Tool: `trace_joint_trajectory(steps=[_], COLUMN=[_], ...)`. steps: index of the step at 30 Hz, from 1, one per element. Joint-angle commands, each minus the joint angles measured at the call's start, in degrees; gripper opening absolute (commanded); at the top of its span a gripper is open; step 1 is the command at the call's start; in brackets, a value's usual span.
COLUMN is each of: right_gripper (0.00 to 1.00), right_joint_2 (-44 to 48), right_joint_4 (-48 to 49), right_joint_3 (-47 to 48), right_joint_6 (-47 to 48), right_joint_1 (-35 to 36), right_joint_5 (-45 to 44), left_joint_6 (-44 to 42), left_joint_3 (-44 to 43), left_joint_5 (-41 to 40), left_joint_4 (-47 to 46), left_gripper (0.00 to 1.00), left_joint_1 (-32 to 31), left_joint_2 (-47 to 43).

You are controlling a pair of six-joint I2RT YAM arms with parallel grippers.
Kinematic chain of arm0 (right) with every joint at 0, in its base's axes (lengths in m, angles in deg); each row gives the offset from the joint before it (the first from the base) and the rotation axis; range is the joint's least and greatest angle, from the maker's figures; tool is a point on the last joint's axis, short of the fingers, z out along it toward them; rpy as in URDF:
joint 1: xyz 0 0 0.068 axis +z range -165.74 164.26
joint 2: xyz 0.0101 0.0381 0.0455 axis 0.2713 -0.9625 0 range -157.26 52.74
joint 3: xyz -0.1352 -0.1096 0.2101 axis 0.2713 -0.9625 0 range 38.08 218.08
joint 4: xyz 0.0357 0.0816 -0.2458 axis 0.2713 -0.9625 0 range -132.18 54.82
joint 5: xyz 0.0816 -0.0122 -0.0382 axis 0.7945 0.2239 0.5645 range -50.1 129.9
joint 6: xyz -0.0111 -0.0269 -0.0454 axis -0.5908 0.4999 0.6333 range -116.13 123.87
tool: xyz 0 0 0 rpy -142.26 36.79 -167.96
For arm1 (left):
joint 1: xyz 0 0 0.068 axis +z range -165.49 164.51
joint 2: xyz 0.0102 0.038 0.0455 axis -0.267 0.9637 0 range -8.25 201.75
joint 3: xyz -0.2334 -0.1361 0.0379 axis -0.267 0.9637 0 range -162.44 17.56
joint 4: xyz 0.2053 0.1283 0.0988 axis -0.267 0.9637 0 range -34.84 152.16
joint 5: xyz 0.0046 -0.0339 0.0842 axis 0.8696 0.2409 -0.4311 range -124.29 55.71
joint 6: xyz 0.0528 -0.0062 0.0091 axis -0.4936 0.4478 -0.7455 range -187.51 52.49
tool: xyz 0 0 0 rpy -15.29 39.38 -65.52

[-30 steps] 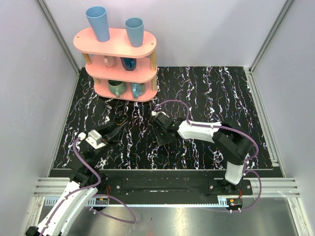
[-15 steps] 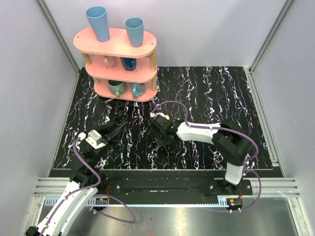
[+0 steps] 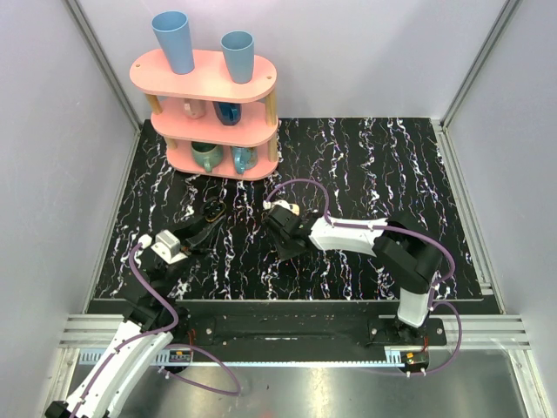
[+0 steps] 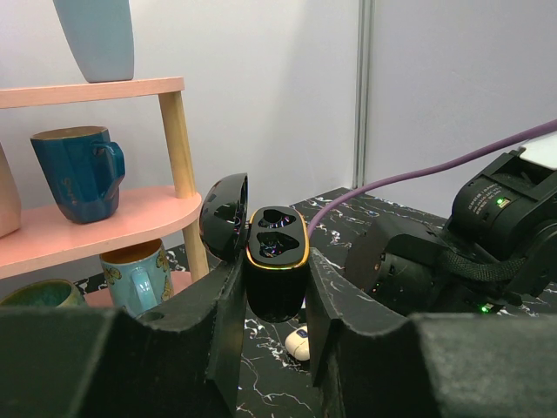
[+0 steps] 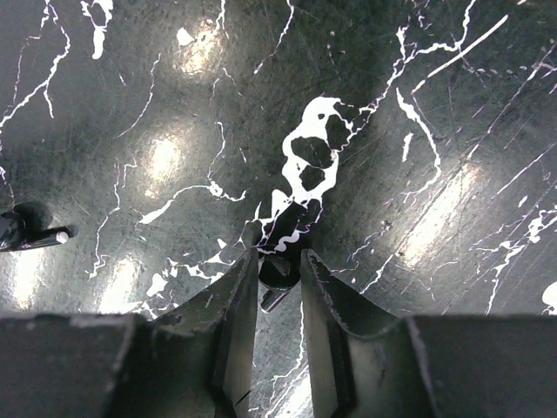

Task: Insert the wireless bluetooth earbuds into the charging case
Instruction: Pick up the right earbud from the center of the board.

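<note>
- Top view: left of centre, the left gripper is clamped on the charging case. This is below the pink shelf and its cups. Mid-frame, the right gripper points down at the marbled table.
- Left wrist view: at centre, the fingers pinch the dark, glossy case's body. Its lid stands open to the left, and two wells show inside the gold rim. One cream object lies on the table, lower centre.
- Right wrist view: at lower centre, the fingers stand close together over the table with something small and dark between the tips. I cannot tell whether it is gripped.
</note>
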Motion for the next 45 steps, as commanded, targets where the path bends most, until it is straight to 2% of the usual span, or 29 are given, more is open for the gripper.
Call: trace_joint_trajectory(steps=[1,4,9,10,12,29,41,45], right_gripper=[0.32,0.29,0.3,0.4,0.45,0.41,0.41,0.35], right_joint_2=[-3.54,-3.45,-3.1,-3.01,-2.75,-1.95,-3.45,-3.28], right_joint_4=[-4.96,-4.87,-5.05,-4.96,-5.05,-8.38,-7.34,-7.25], right_joint_3=[-1.25,-1.07,-0.98,-0.98,-1.24,-0.99,0.07,0.25], right_joint_6=[0.32,0.14,-0.21,-0.3,-0.74,-6.62,-6.45,-6.54], right_joint_1=[0.88,0.97,0.88,0.88,0.88,2.9,3.25,3.25], right_joint_5=[-0.14,-0.49,-1.02,-1.11,-1.37,-9.45,-8.67,-8.31], left_joint_6=[-0.13,-0.13,-0.21,-0.21,-0.21,-0.04,0.05,-0.04], left_joint_3=[-2.22,-2.39,-2.57,-2.57,-2.57,-2.22,-2.22,-2.22], left_joint_5=[1.04,1.13,1.31,1.22,1.31,1.31,1.39,1.31], left_joint_4=[-2.06,-2.06,-1.97,-1.97,-2.06,-2.32,-2.06,-1.97], left_gripper=[0.0,0.0,0.0,0.0,0.0,0.0,0.0,0.0], left_joint_1=[-0.02,-0.02,-0.02,-0.02,-0.02,-0.02,-0.02,-0.02], left_joint_2=[0.54,0.72,0.98,0.9,0.98,0.72,0.45,0.28])
